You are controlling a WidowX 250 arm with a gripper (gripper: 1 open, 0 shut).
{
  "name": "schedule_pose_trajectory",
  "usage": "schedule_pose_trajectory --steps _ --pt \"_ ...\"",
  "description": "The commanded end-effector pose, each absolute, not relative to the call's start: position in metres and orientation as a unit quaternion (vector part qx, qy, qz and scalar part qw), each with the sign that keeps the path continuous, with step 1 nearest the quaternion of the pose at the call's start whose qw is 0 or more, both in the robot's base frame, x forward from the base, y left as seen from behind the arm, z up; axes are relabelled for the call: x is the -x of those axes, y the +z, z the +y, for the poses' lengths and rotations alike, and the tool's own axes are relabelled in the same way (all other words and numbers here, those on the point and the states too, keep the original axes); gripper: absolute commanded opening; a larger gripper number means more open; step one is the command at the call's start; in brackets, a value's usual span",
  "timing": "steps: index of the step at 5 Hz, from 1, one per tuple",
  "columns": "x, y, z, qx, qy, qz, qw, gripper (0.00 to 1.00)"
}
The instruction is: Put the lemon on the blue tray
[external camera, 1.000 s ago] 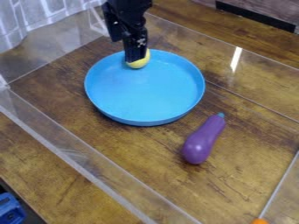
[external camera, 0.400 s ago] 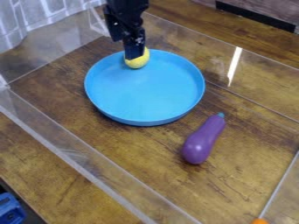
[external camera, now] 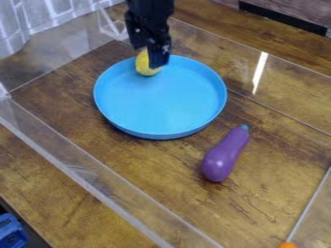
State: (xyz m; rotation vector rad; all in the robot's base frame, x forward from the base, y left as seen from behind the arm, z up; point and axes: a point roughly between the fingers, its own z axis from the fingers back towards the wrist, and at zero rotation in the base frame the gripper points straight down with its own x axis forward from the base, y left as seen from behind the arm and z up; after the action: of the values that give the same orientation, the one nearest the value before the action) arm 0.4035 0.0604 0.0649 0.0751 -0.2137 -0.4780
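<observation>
One step looks all but done: the lemon [external camera: 147,65] lies inside the blue tray [external camera: 168,107], close to its far rim, with the gripper [external camera: 157,53] directly over it, jaws spread and apparently not clamping the fruit. Next, I judge, comes a slight dip of the fingers beside the lemon. Part of the lemon is hidden behind the gripper, so contact is uncertain. A purple eggplant [external camera: 224,154] rests apart on the tabletop [external camera: 77,136].
</observation>
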Motion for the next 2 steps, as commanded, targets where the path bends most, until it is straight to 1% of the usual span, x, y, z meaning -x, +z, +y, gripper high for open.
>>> schedule_pose_trajectory --steps 1,2 --pt "-0.4150 0.0798 0.0672 -0.046 -0.257 -0.140 0.955 1.00" --pt "-0.4149 0.0708 0.0684 -0.041 -0.279 -0.140 0.949 1.00"
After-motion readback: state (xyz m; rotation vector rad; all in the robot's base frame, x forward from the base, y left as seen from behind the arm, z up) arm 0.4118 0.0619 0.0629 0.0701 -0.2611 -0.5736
